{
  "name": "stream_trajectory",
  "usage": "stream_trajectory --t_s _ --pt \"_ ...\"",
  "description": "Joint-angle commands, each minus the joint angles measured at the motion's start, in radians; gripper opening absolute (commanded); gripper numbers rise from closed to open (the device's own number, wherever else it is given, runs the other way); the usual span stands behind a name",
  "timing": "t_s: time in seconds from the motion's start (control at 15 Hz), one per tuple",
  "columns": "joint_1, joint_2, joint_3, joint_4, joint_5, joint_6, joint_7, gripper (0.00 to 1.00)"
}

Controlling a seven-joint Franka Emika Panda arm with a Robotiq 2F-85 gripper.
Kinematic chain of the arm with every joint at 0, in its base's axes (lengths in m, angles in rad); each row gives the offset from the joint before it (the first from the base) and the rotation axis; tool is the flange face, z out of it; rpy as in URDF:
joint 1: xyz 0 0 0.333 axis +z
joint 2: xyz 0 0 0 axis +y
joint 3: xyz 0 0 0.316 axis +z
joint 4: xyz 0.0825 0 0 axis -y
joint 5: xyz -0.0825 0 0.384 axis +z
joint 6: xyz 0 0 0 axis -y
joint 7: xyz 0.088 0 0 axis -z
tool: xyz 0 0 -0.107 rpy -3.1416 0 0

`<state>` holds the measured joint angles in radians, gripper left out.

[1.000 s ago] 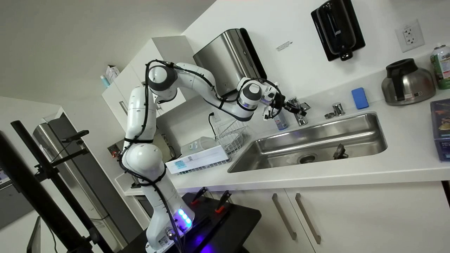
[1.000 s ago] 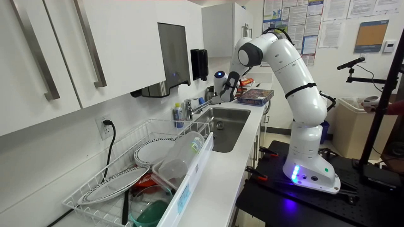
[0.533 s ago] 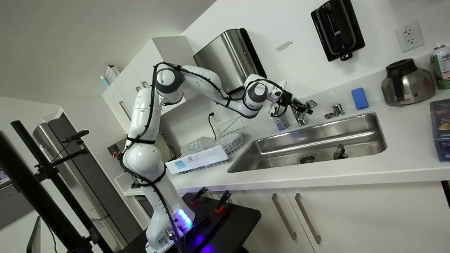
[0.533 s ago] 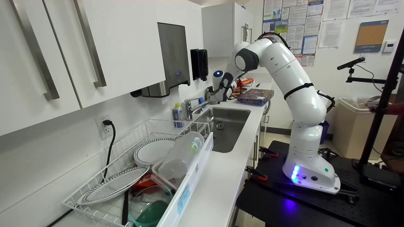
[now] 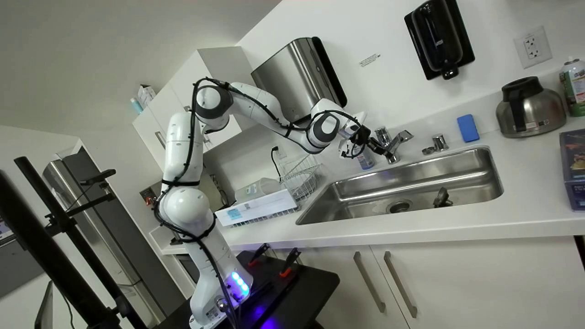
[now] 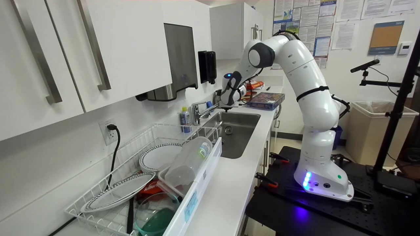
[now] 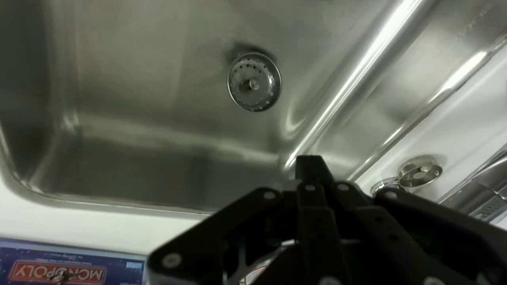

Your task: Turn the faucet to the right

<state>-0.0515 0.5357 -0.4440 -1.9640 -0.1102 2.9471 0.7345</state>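
The chrome faucet (image 5: 401, 139) stands behind the sink (image 5: 425, 178); its slim spout points right and forward in this exterior view. In an exterior view the faucet (image 6: 196, 114) shows its body and spout beside the arm's wrist. My gripper (image 5: 383, 150) is at the faucet, in front of its lower body; I cannot tell whether they touch. The gripper is mostly hidden behind the wrist in an exterior view (image 6: 227, 109). In the wrist view the black fingers (image 7: 313, 168) are together with nothing seen between them. Part of the faucet (image 7: 489, 194) shows at the right edge.
A small chrome knob fitting (image 5: 439, 142) stands right of the faucet. A spray bottle (image 5: 365, 160) is behind the gripper. A blue sponge (image 5: 467, 128), a steel coffee pot (image 5: 530, 112) and a game box (image 7: 71, 267) lie further right. A steel wall dispenser (image 5: 297, 77) hangs above.
My gripper moved right along the faucet, then back left and lower, tilting downward. The spout tip shows slightly further right than a second ago and is now less covered.
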Motion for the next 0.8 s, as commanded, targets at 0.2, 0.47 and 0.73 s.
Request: stream_trajectory --t_s 0.2,0.47,0.73 --pt "-0.013 -0.395 -0.01 -0.314 0.002 -0.089 -0.2 0.0" --pt "-0.002 -0.591 -0.058 -0.391 -0.119 -0.202 -0.177 0.0" --pt "-0.116 -0.717 0.053 -0.416 -0.154 -0.312 -0.181 0.0"
